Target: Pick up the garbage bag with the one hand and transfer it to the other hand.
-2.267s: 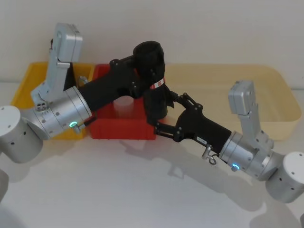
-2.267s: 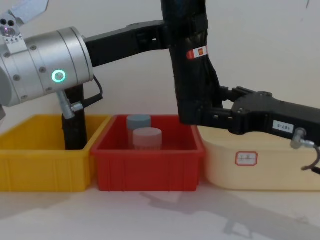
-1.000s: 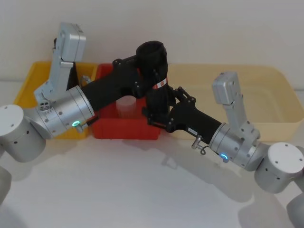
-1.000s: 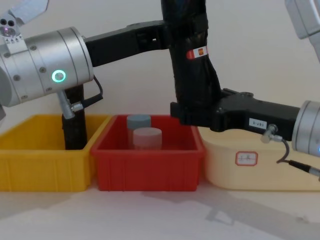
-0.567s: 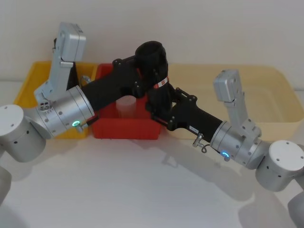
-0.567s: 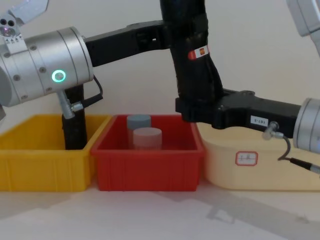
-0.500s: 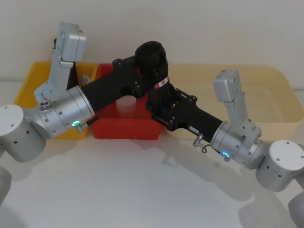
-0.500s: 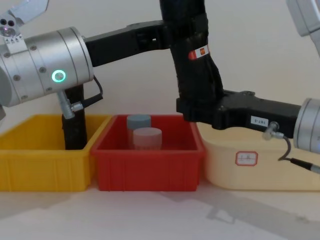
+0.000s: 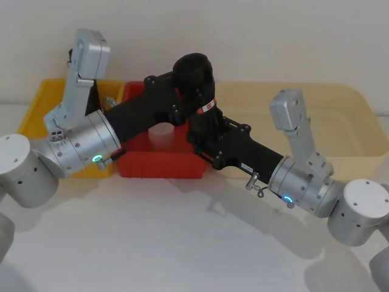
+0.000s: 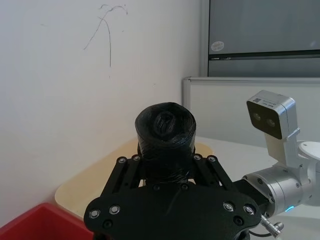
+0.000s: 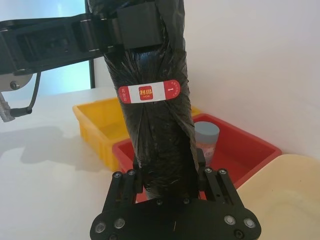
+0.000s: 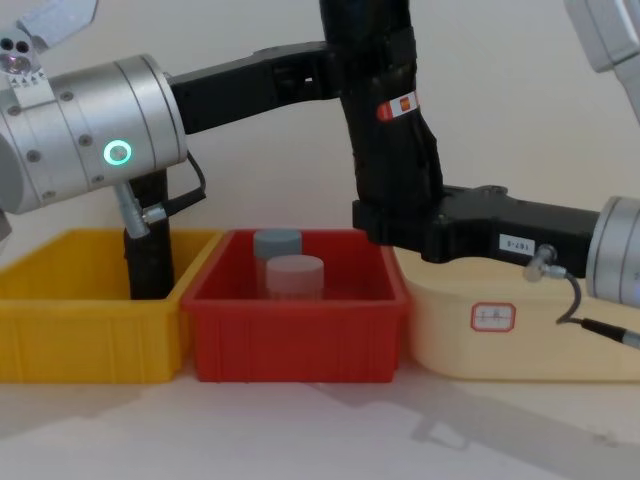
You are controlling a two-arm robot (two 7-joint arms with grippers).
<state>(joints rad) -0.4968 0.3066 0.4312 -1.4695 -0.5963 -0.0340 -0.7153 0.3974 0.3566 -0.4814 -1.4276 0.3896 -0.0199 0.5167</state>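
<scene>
Your left gripper (image 12: 362,62) is clamped across the upper part of the bag (image 12: 388,150), just above the red-and-white sticker, and it has not shifted from where it was two seconds ago. The bag hangs upright in the air above the front right part of the red bin (image 12: 300,340), its lower half leaning slightly toward the cream tray (image 12: 450,335), clear of both.

The change is on your right side. A couple of seconds back the right gripper (image 12: 398,215) stood wide, one finger on each side of the bag's lower end with gaps showing. It has since slid in toward the roll and narrowed. Now its fingers press against both sides of the crinkled plastic near the bottom; the right wrist view shows the black roll rising straight out from between them. The right arm has also moved in toward the centre, its wrist now over the near edge of the cream tray.

So both grippers are gripping the bag at once, left high and right low, with the sticker between them.

Two capped jars (image 12: 290,272) stand in the red bin as before, below and to the left of the bag. The yellow bin (image 12: 90,340) sits beside it under your left arm.
</scene>
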